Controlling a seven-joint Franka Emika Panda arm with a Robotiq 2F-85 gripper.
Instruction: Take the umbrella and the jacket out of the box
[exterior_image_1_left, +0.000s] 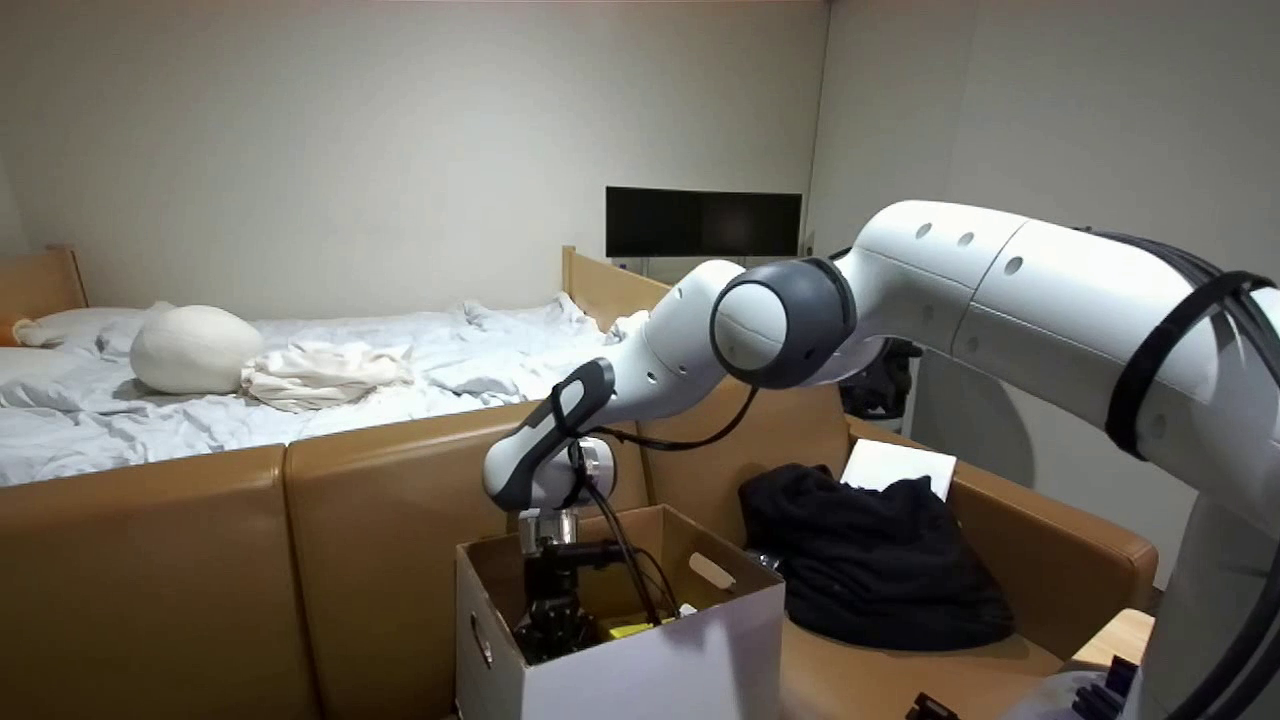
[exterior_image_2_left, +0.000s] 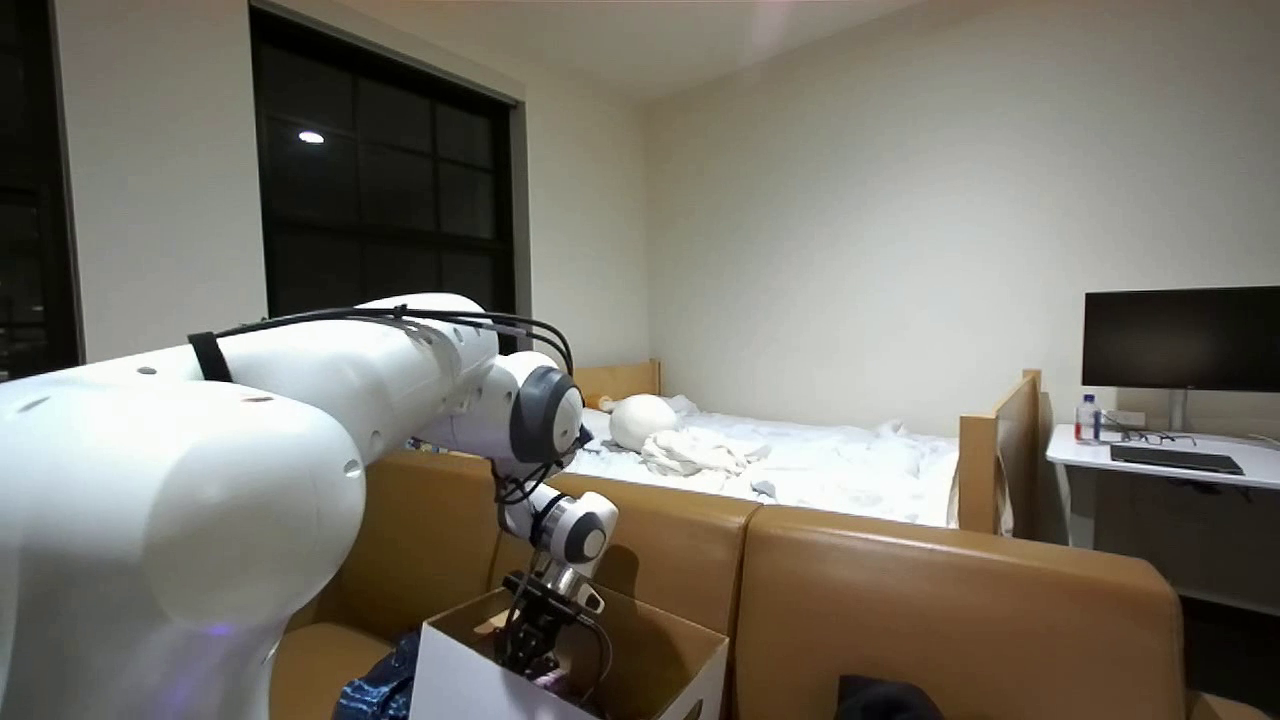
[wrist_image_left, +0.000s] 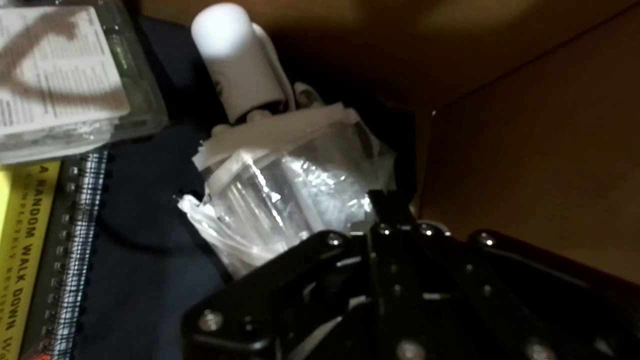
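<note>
My pincer (wrist_image_left: 393, 207) is pressed together inside the box (exterior_image_1_left: 650, 665), right at the edge of the umbrella (wrist_image_left: 292, 175), whose white handle (wrist_image_left: 240, 65) points away; whether any of it is caught, I can't tell. The jacket (exterior_image_1_left: 870, 565) lies inside the box too, under the umbrella.

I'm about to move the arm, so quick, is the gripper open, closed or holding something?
Gripper: closed; whether it pinches any of the umbrella can't be told.

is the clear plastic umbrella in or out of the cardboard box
In: the wrist view shows the white-handled clear plastic umbrella lying beside the brown inner walls of the cardboard box.
</note>
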